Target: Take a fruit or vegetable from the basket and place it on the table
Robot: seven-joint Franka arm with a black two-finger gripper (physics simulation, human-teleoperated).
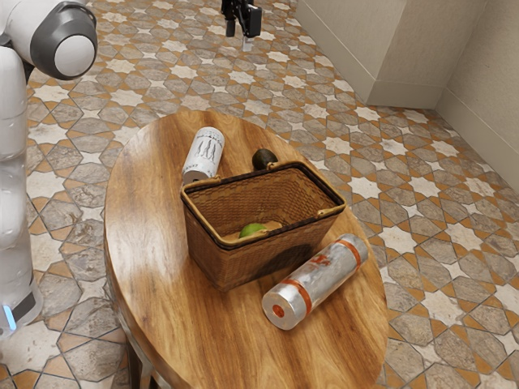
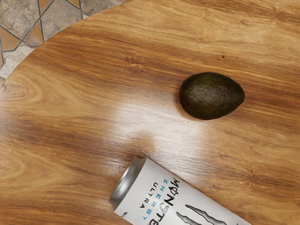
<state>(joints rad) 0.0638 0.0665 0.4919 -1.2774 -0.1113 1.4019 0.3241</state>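
I can't tell if my black pincer (image 1: pixel 241 31) is open; lowering it could roll the dark, oval, rough-skinned avocado (image 2: pixel 211 96) below.

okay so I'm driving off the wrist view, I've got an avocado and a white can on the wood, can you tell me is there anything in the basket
Observer: Yes, a rounded green fruit sits in the basket.
Operator: Got it. And where's that basket compared with the avocado and the can?
Observer: It stands upright on the table, close to both of them, with the avocado outside it.
Operator: Anything else near it that I should avoid?
Observer: A silver cylinder with orange bands lies on its side along the side of the basket facing away from the avocado.
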